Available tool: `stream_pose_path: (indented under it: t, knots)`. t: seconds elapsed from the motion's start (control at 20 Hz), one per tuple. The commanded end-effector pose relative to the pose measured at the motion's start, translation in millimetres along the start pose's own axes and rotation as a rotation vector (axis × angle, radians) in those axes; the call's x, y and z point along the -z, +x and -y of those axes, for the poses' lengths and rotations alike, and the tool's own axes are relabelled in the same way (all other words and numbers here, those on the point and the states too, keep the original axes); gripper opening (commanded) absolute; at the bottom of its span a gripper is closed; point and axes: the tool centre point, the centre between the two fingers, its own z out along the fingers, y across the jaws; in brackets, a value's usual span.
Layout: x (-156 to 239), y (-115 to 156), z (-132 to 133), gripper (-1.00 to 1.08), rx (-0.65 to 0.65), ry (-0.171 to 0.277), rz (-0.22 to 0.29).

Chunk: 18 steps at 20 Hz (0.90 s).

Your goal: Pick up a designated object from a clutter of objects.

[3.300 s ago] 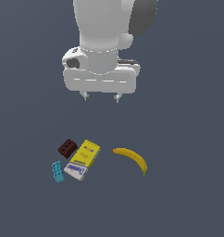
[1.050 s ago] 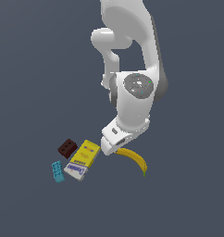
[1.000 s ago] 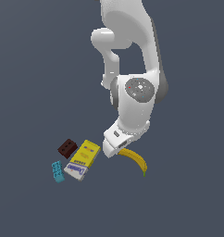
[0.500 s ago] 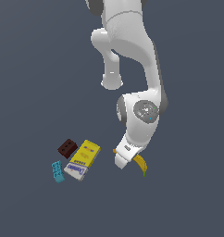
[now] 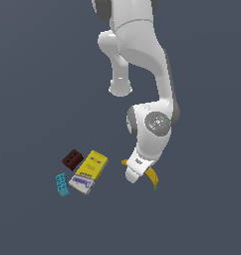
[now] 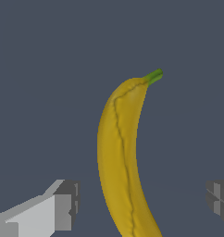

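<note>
The yellow banana (image 5: 152, 176) lies on the grey floor, mostly hidden behind my arm in the exterior view. In the wrist view the banana (image 6: 119, 157) fills the middle, its green stem tip (image 6: 153, 76) at the far end. My gripper (image 6: 141, 203) is open, one finger (image 6: 63, 206) on each side of the banana, close above it. In the exterior view the gripper (image 5: 137, 172) is low over the banana. The rest of the clutter lies to the exterior view's left: a yellow-white flat box (image 5: 88, 171), a dark brown studded block (image 5: 72, 159) and a small teal studded block (image 5: 62, 184).
The white arm (image 5: 142, 74) reaches down from above the banana. The box and the two blocks lie close together, a short gap away from the banana.
The gripper has moved a little to the exterior view's right and come down over the banana. The objects have not moved.
</note>
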Motion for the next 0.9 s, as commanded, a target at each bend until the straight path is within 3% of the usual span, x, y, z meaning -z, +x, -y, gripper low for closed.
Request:
stream_pose_path:
  t: [0.0,0.6,0.65,0.85]
  knots:
    - [-6.7,-0.3,0.3,1.00,0.000,0.001,0.001]
    - [-48.3,0.5,0.4,1.00,0.005,0.000,0.000]
    - [-48.3,0.5,0.4,-1.00,0.005,0.000,0.000]
    - [-48.3,0.5,0.4,-1.00,0.005,0.000,0.000]
